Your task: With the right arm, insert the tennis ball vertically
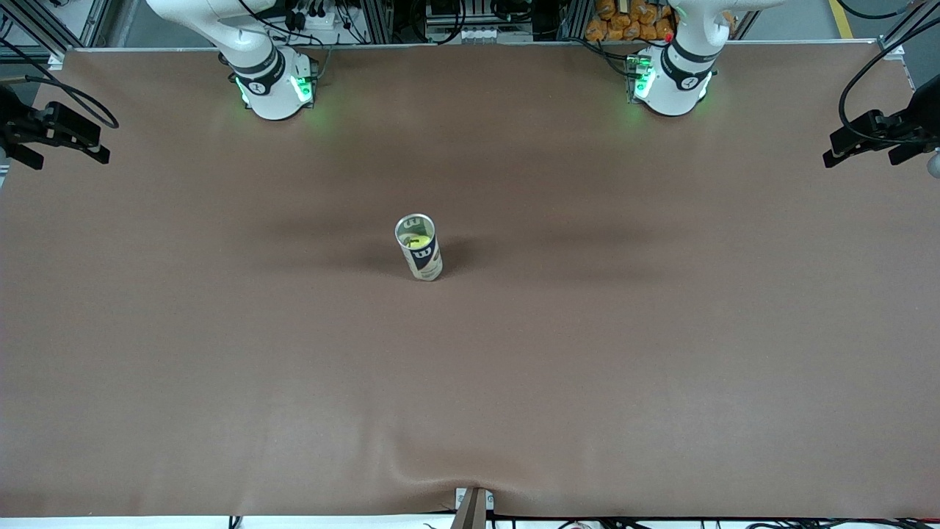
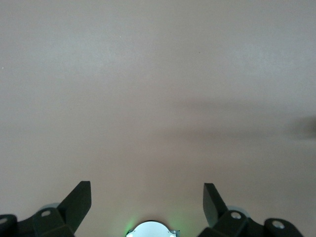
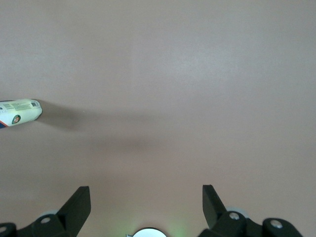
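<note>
Across the brown table (image 1: 220, 353), both arms wait near their bases. Near its middle stands an upright ball can (image 1: 419, 247) with the tennis ball (image 1: 418, 240) inside. Above bare table, the left gripper (image 2: 147, 197) and the right gripper (image 3: 146, 200) spread wide, empty.

This is a robotics lab, set up as a test cell. A wide table (image 1: 220, 367) under a plain brown covering fills the frame, with two white robot arm bases (image 1: 275, 88) (image 1: 672, 88) bolted along its upper edge, each glowing green. The robot's black grippers (image 1: 51, 132) (image 1: 881, 132) sit at the upper left and upper right. Aluminium framing and bundled cables (image 1: 440, 18) run across the top of the frame.
</note>
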You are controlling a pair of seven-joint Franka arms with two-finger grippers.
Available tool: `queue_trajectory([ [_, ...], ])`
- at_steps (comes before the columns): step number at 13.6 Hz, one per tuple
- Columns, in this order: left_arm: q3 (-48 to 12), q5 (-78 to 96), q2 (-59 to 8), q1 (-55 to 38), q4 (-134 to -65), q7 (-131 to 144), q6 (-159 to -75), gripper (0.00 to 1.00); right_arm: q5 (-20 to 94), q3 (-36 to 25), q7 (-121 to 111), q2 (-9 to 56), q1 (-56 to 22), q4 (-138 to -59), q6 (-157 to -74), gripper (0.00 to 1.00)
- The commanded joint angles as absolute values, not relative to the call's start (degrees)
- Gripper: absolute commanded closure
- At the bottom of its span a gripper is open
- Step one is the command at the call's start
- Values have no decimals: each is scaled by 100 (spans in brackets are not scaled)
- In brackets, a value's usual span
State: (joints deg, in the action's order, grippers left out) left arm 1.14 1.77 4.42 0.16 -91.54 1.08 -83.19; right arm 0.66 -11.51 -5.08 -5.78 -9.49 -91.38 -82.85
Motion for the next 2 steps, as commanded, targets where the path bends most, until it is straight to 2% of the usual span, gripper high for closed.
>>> queue_trajectory([
  [1,88,167,466,35,-9097,26,-8358,0,0,-1116,-369,-580,-914,-9097,-8288,0],
  [2,97,167,466,44,-9088,0,-8350,0,0,-1116,-369,-571,-905,-9097,-8314,0],
])
